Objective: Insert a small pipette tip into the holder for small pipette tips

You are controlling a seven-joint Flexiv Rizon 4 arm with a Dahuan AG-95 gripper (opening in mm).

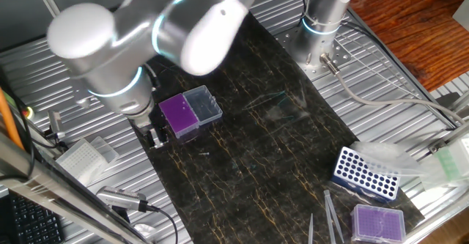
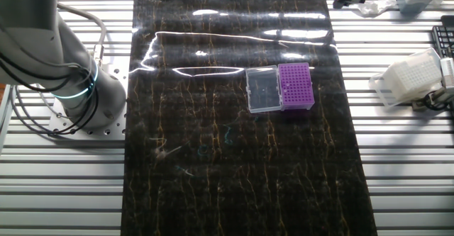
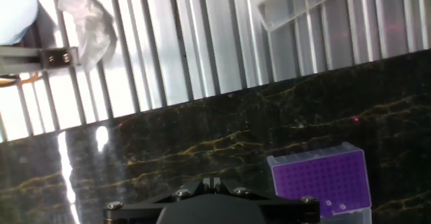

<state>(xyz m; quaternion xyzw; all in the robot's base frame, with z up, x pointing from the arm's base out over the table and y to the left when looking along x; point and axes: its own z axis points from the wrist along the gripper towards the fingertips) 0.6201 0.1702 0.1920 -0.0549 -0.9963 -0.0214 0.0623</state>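
The deep-purple tip box [image 1: 179,115] sits on the dark mat with its clear lid flap [image 1: 204,104] open beside it. It also shows in the other fixed view [image 2: 296,86] and at the lower right of the hand view [image 3: 322,180]. My gripper [image 1: 154,137] hangs just left of the box, near the mat's edge, and shows at the bottom of the hand view [image 3: 213,181]. Its fingers are pressed together, and I see nothing between them. A few faint clear small pipette tips [image 2: 228,134] lie on the mat, one of them close to the box.
A blue rack with white holes [image 1: 365,174], a paler purple box [image 1: 378,223] and long grey pointed sticks [image 1: 331,213] lie at the mat's near right. A clear tip box [image 1: 85,157] sits on the ribbed metal table to the left. The arm's base [image 2: 71,87] stands beside the mat.
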